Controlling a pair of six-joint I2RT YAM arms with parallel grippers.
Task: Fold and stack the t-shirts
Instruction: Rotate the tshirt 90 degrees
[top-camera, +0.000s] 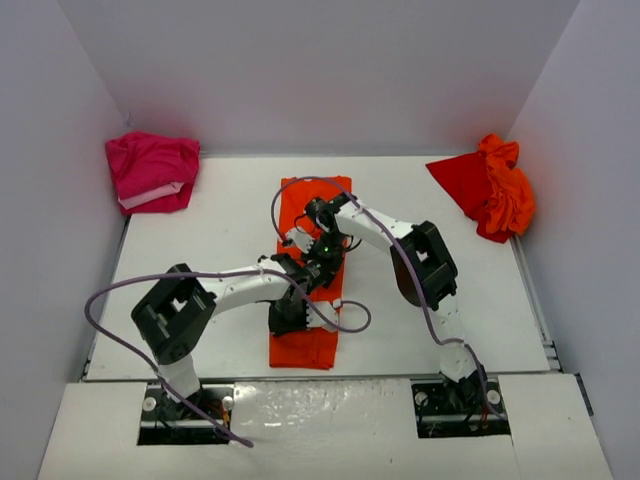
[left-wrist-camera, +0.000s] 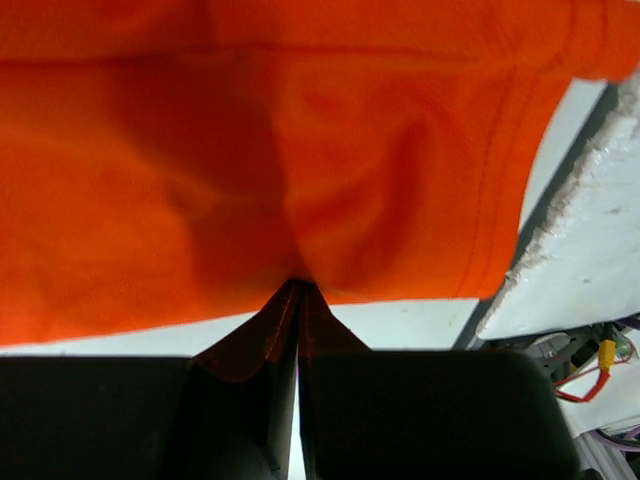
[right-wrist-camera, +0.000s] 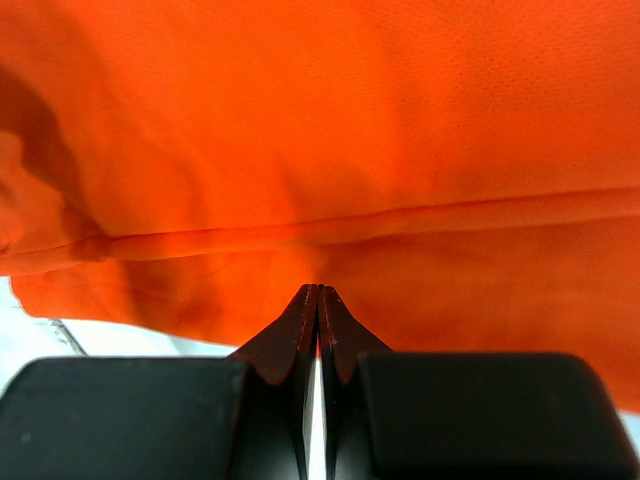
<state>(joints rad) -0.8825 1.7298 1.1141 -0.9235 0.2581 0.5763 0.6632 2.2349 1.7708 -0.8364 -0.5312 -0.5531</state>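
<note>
An orange t-shirt (top-camera: 312, 200) lies as a long folded strip down the middle of the table; its near end (top-camera: 303, 348) lies by the front edge. My left gripper (top-camera: 290, 312) sits over the strip's near part. In the left wrist view it (left-wrist-camera: 298, 282) is shut, pinching the shirt's hemmed edge (left-wrist-camera: 400, 180), which hangs a little off the white table. My right gripper (top-camera: 322, 250) is over the strip's middle. Its wrist view shows it (right-wrist-camera: 320, 290) shut on a fold of the orange cloth (right-wrist-camera: 330, 130).
A magenta pink t-shirt (top-camera: 150, 170) lies bunched at the back left corner. At the back right, a red t-shirt (top-camera: 460, 178) and another orange one (top-camera: 508, 195) are heaped against the wall. White walls enclose three sides. The table's front edge (left-wrist-camera: 570, 270) is close to my left gripper.
</note>
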